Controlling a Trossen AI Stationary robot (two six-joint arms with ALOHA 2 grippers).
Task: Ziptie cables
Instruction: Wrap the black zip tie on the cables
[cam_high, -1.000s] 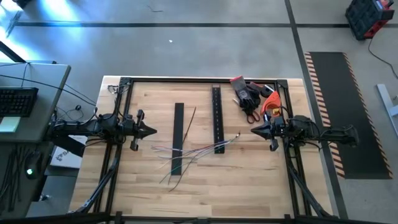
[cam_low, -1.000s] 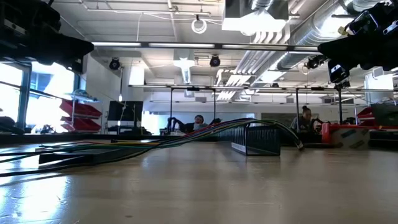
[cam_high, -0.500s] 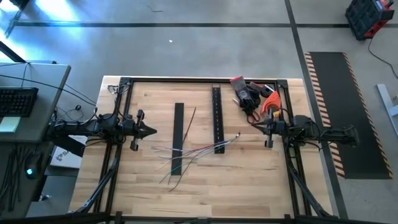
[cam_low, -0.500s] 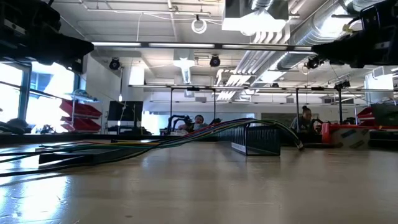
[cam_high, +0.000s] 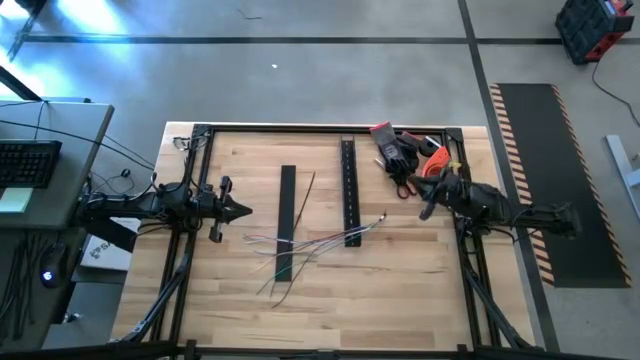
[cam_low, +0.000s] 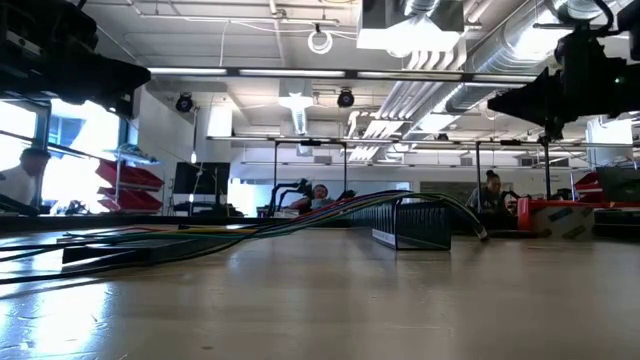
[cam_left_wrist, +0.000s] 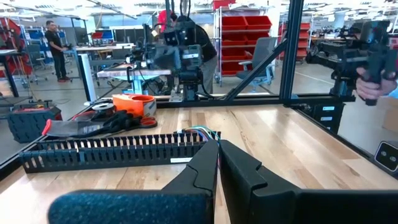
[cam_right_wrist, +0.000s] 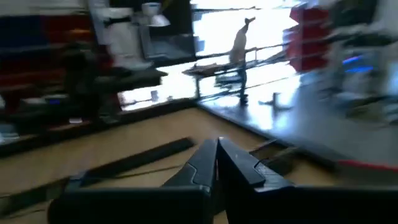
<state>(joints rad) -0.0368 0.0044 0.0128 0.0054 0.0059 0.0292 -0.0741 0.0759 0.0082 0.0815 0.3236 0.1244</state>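
The cables (cam_high: 312, 243) are thin pale, reddish and dark wires fanned out on the wooden table. They lie across a flat black strip (cam_high: 288, 215), and their light tips (cam_high: 384, 218) lie past the near end of the comb-toothed channel (cam_high: 349, 190). In the low view the cables (cam_low: 250, 232) rise over the channel (cam_low: 415, 225). My left gripper (cam_high: 243, 210) hovers shut to the left of them; they lie straight ahead in its wrist view (cam_left_wrist: 217, 155). My right gripper (cam_high: 424, 210) hovers shut to their right, above the table (cam_low: 495, 100) (cam_right_wrist: 217, 144). Neither touches anything.
Dark gloves (cam_high: 400, 150), an orange tape roll (cam_high: 432, 165) and red-handled scissors (cam_high: 403, 186) lie at the far right corner, close to the right arm. A black frame (cam_high: 300, 128) runs round the table. People stand in the room beyond (cam_left_wrist: 55, 40).
My right arm has swung: its wrist has moved toward the table's far edge and the gripper has turned, now slanting toward the far left. Its fingers stay shut. The cables lie as before.
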